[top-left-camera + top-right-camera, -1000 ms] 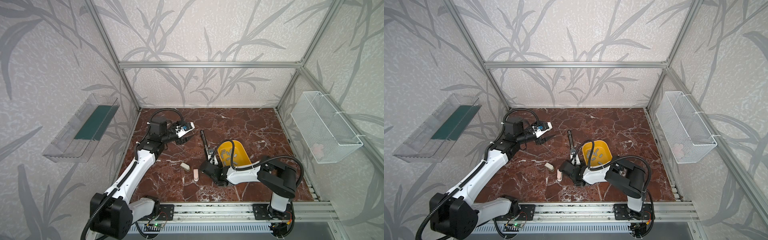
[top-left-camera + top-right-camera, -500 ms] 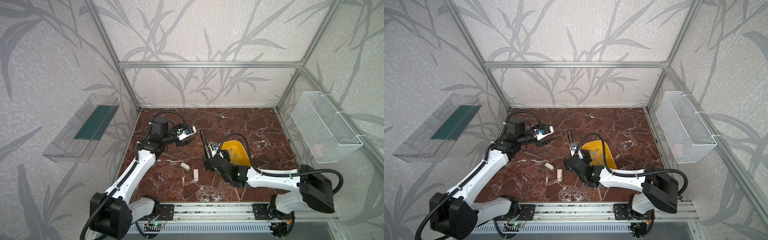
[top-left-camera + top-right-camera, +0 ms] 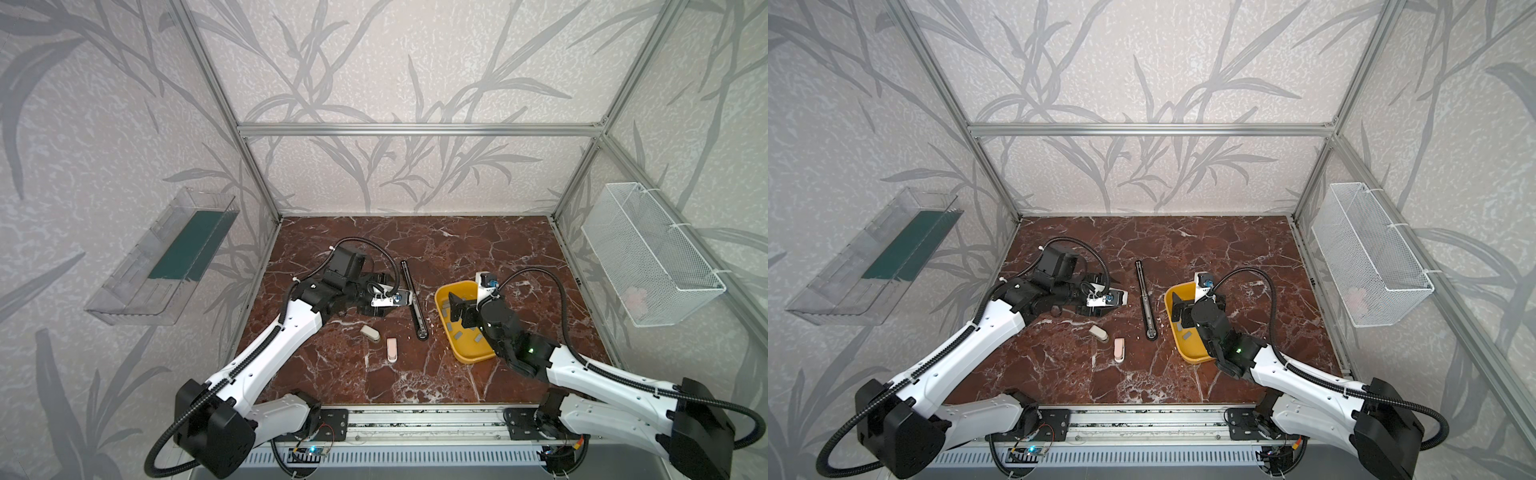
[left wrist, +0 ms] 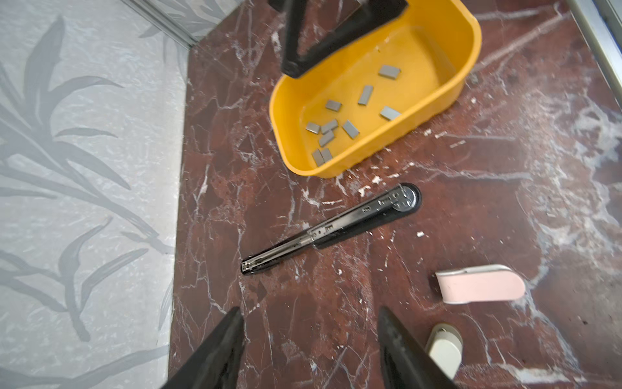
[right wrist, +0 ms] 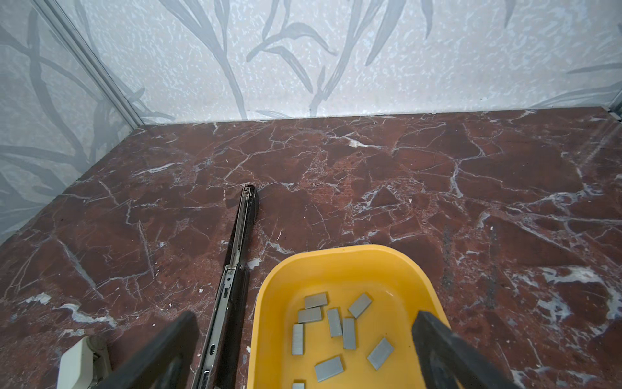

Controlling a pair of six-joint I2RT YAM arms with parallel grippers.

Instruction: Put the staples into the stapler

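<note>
Staples (image 5: 335, 322) lie in the yellow tray (image 5: 340, 251) beneath the wide-spread, empty right fingers (image 5: 447, 353); the left fingers (image 4: 215, 350), also released, hang farther off.

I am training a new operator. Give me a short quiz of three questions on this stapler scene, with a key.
1. True or false: the staples lie inside the yellow tray.
2. The right gripper is: A) open and empty; B) shut on a staple strip; C) gripping the tray's rim.
3. How many small staplers lie on the table near the long black stapler, which is opened flat?
Key: 1 true; 2 A; 3 two, a pink stapler and a beige stapler.
</note>
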